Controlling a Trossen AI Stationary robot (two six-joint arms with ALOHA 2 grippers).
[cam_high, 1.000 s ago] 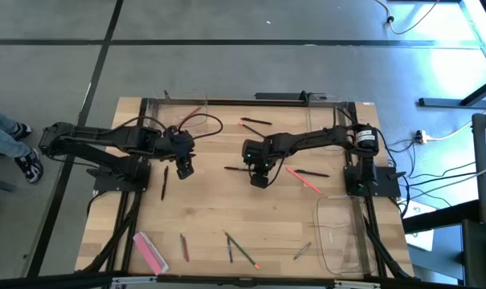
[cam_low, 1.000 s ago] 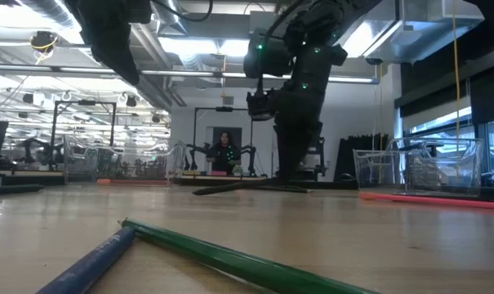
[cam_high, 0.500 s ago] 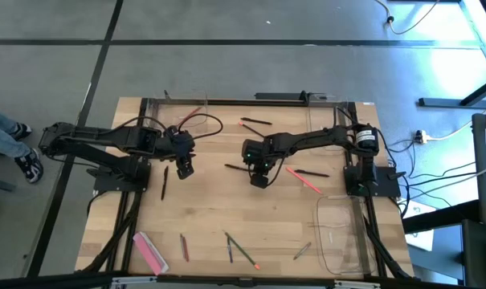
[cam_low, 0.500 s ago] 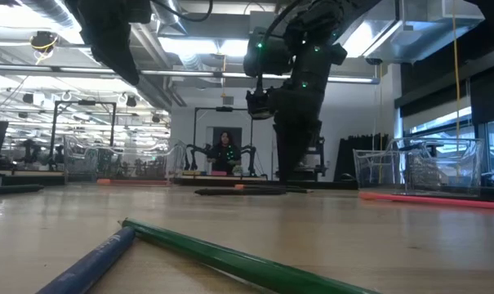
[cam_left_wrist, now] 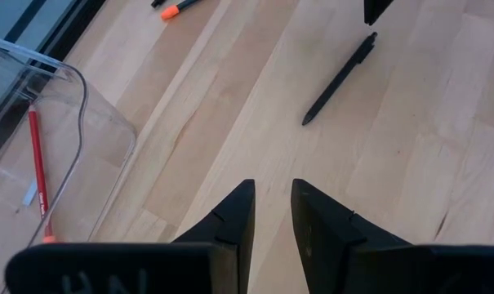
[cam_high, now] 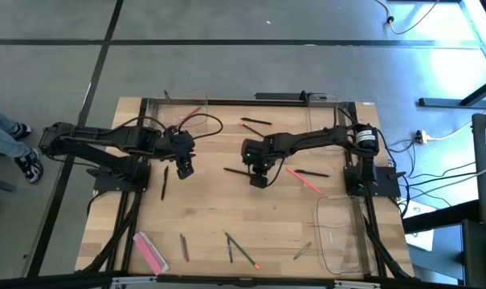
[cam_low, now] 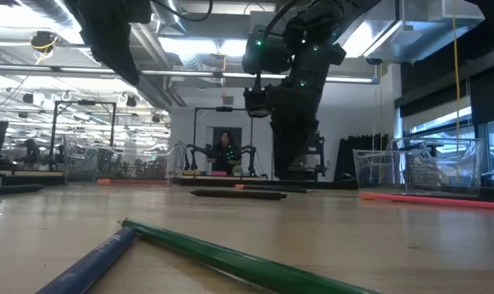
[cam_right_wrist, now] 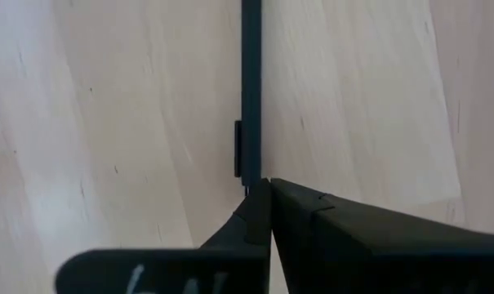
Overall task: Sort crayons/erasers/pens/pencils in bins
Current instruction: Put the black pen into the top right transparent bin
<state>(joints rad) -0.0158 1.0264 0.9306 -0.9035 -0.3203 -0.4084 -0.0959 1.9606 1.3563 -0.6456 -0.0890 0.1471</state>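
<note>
Overhead view, centre of table: right gripper sits low over the wood, its fingers drawn together, empty, just above the end of a black pen that runs out toward the left arm's side. Right wrist view shows the pen lying on the wood beyond the two closed, empty fingertips, clip visible along the barrel. Low view: that pen lies level on the tabletop, w/ the gripper above its end.

Left gripper hangs over the left half of the table, fingers slightly apart, nothing between them. Its wrist view takes in bare wood, a second black pen lying flat, and the corner of a clear bin w/ one red crayon inside.

Other task items, overhead:
- pink-red crayon beside a third pen, right of the right gripper;
- pen near the left arm;
- pencils scattered along the near edge, w/ a flat pink bar at the near left;
- clear bin at near right, another along the far edge.
</note>
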